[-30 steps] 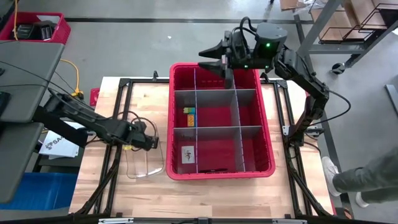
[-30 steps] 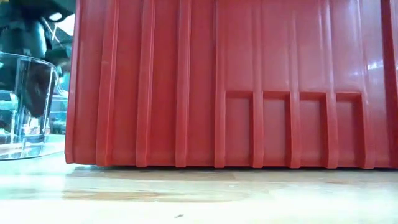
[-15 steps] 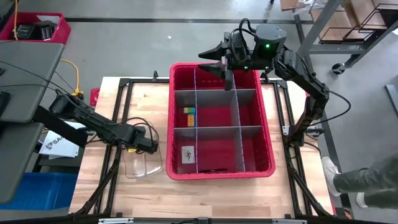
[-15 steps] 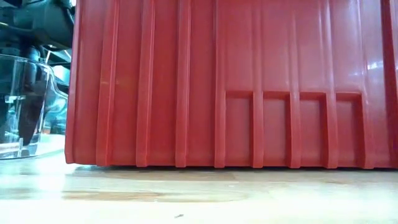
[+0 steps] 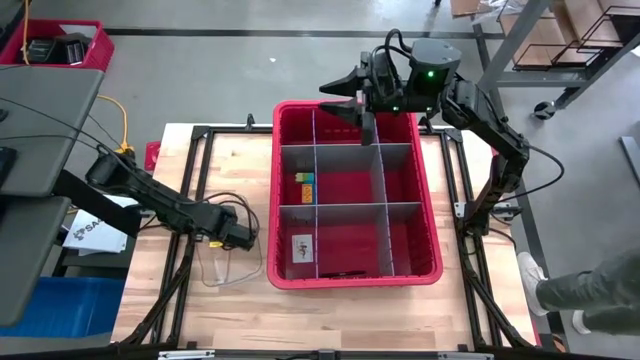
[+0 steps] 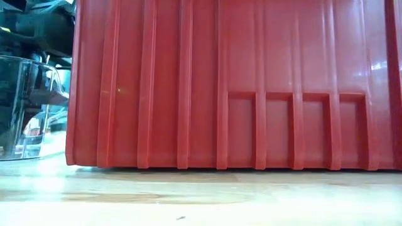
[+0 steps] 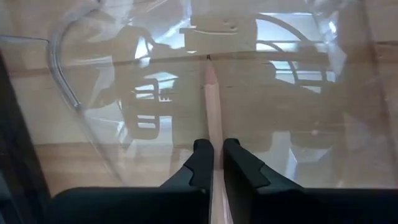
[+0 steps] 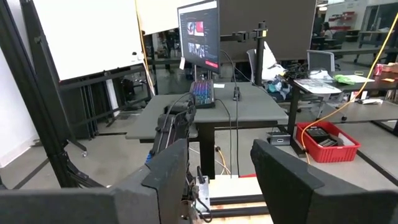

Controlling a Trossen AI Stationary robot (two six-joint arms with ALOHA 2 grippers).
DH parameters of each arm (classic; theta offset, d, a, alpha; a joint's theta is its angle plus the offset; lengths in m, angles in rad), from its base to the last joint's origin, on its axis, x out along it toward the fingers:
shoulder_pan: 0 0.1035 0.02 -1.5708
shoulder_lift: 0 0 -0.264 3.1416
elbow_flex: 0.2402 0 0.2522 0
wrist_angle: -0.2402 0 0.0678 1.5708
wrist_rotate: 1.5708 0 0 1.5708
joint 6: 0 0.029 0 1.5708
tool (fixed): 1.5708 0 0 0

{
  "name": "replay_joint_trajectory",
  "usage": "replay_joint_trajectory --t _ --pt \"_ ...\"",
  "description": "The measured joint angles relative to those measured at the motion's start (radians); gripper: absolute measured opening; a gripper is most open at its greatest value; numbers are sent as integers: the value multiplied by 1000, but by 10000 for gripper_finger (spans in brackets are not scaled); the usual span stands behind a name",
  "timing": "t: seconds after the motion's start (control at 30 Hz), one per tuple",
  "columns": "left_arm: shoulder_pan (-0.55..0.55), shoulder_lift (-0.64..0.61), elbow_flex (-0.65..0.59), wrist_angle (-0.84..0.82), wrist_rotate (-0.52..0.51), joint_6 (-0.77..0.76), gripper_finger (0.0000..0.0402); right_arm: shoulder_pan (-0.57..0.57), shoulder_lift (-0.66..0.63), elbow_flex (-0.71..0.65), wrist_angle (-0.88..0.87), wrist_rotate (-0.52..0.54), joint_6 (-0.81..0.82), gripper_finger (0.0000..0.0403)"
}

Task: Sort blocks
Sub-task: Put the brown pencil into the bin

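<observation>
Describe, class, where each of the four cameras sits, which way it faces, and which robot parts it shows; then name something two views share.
High view: above the table, facing straight down; shows both arms, the red bin and blocks.
Low view: at tabletop height, facing the bin's wall; a dark arm part at upper left.
Left wrist view: on the left arm, above the clear container, facing the table; the left gripper, shut.
Right wrist view: on the right arm, facing the room; the right gripper, open.
Shared: high and low views both show the bin and container.
</observation>
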Motion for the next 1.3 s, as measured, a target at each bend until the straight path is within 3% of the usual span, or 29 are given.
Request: replay_joint_trajectory --t 0.23,0.47,0.6,0.83,1.0,1.3 --pt "-3 -55 52 -88 -121 46 4 2 0 0 10 -1 0 177" --pt "-6 -189 79 -62 -111 60 2 2 0 0 15 -1 0 177" --pt "-6 -275 103 -155 -159 47 1 2 0 0 17 -2 0 177" --pt "-3 -428 191 -424 -369 -62 1 2 0 0 18 -3 -50 177" --pt "20 -502 256 -449 -549 -62 1 2 0 0 18 -3 -53 177" --pt "76 -523 439 -256 -820 313 0 2 -23 0 14 -3 -69 177"
